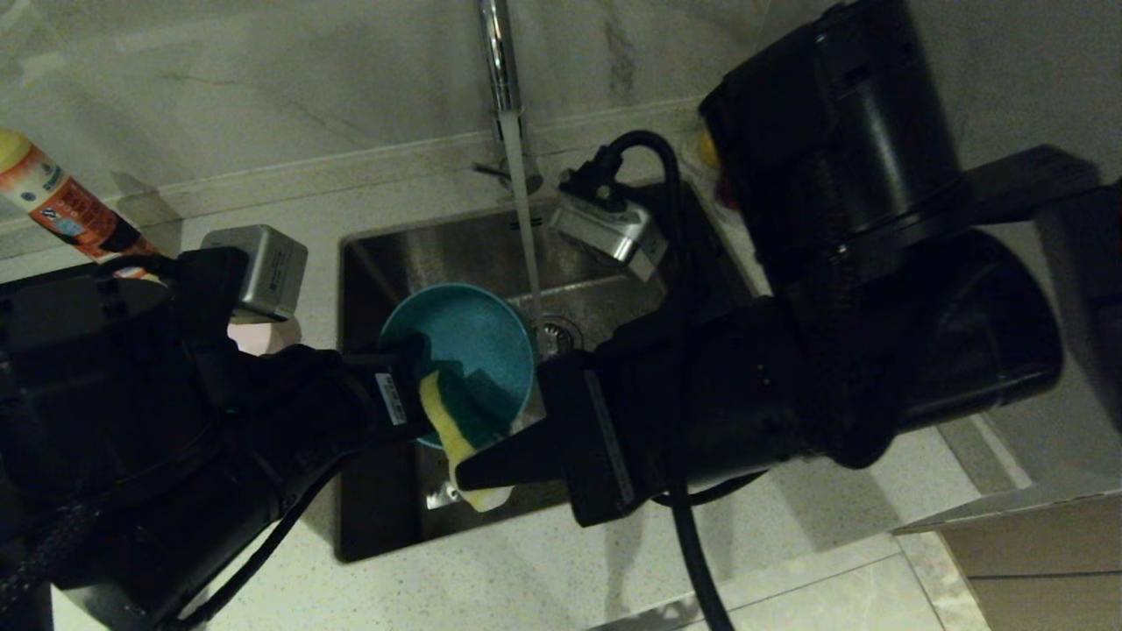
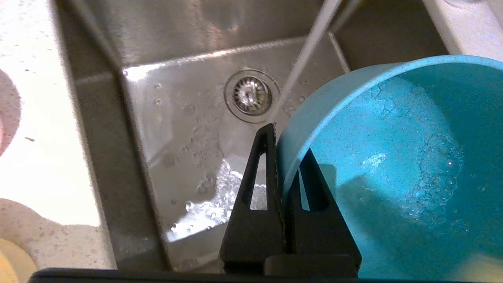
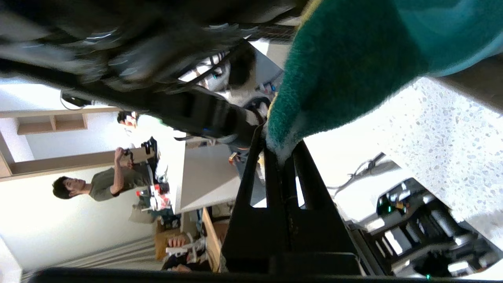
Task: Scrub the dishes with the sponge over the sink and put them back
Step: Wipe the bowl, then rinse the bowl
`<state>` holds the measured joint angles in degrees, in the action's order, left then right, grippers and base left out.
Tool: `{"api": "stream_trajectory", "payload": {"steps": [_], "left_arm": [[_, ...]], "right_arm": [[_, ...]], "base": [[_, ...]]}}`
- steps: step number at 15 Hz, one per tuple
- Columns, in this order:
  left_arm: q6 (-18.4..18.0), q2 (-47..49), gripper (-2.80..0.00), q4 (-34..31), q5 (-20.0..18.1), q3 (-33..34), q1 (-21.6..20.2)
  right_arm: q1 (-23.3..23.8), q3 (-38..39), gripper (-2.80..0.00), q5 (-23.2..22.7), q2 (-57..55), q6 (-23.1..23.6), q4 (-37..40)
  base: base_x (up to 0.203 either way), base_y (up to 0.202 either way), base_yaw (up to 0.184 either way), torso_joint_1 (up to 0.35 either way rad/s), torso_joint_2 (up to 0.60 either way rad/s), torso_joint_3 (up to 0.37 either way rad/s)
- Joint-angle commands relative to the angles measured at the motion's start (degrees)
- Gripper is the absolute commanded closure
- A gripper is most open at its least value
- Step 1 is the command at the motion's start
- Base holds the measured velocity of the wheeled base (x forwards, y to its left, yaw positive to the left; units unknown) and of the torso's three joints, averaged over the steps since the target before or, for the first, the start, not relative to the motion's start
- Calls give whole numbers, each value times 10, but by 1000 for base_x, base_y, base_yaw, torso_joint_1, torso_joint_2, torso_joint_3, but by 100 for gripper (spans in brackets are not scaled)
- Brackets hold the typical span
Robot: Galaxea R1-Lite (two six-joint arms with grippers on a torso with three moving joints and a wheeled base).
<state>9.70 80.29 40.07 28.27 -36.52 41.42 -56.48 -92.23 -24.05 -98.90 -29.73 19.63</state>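
My left gripper (image 1: 410, 368) holds a light blue bowl (image 1: 469, 346) tilted over the steel sink (image 1: 386, 254). It is shut on the bowl's rim, one finger outside and one inside. The left wrist view shows this grip (image 2: 289, 141), with wet suds inside the bowl (image 2: 393, 157) and the drain (image 2: 251, 94) below. My right gripper (image 1: 491, 469) is shut on the sponge (image 1: 447, 421), yellow foam with a green layer, which presses into the bowl's near side. In the right wrist view the sponge (image 3: 346, 70) is pinched by one corner between the fingertips of that gripper (image 3: 281, 149).
Water runs from the faucet (image 1: 501, 53) in a stream (image 1: 524, 219) just behind the bowl to the drain. An orange bottle (image 1: 61, 206) stands at the back left. A pale pink bowl (image 1: 263, 337) peeks out on the counter behind my left arm. Speckled counter (image 1: 526, 570) borders the sink's front.
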Motion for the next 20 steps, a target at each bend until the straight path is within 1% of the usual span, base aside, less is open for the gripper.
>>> {"api": "stream_trajectory", "payload": {"steps": [1,3,4,5,6,7,8,9,10,12,13,15,16,18,20], "left_arm": [[2,8,0,3,1,5,-20],[6,16,0,-1,-7,1,-48],[19,36,0,0,-9,-2,-65],[53,50,0,-3,-10,-12,-80],[95,63,0,-20,-11,-26,-95],[111,71,0,-58,-22,-38,-103],[126,76,0,-86,-41,-54,-105],[142,85,0,-113,-49,-77,-105],[159,97,0,-150,-53,-106,-106],[195,123,0,-218,-61,-169,-106],[212,136,0,-257,-71,-207,-107],[226,161,0,-329,-93,-265,-110],[229,181,0,-345,-97,-284,-112],[231,212,0,-353,-98,-307,-118],[230,241,0,-344,-94,-323,-125]], "right_arm": [[13,26,0,-1,68,-1,1],[32,50,0,-1,124,-1,1],[37,58,0,-1,154,-1,1],[43,63,0,-1,179,0,3],[51,66,0,-1,204,1,5],[64,67,0,-1,223,1,6],[82,68,0,-2,236,0,7],[103,70,0,-6,250,0,7],[119,77,0,-10,259,-1,7],[133,94,0,-20,270,-1,5],[140,112,0,-26,276,-1,4],[148,144,0,-37,289,0,-1],[157,155,0,-40,292,-1,-1],[172,166,0,-52,293,-1,-1],[188,172,0,-67,293,-1,-1]], "base": [[0,0,0,0,0,0],[0,0,0,0,0,0],[0,0,0,0,0,0],[0,0,0,0,0,0],[0,0,0,0,0,0],[0,0,0,0,0,0],[0,0,0,0,0,0],[0,0,0,0,0,0],[0,0,0,0,0,0],[0,0,0,0,0,0],[0,0,0,0,0,0],[0,0,0,0,0,0],[0,0,0,0,0,0],[0,0,0,0,0,0],[0,0,0,0,0,0]]}}
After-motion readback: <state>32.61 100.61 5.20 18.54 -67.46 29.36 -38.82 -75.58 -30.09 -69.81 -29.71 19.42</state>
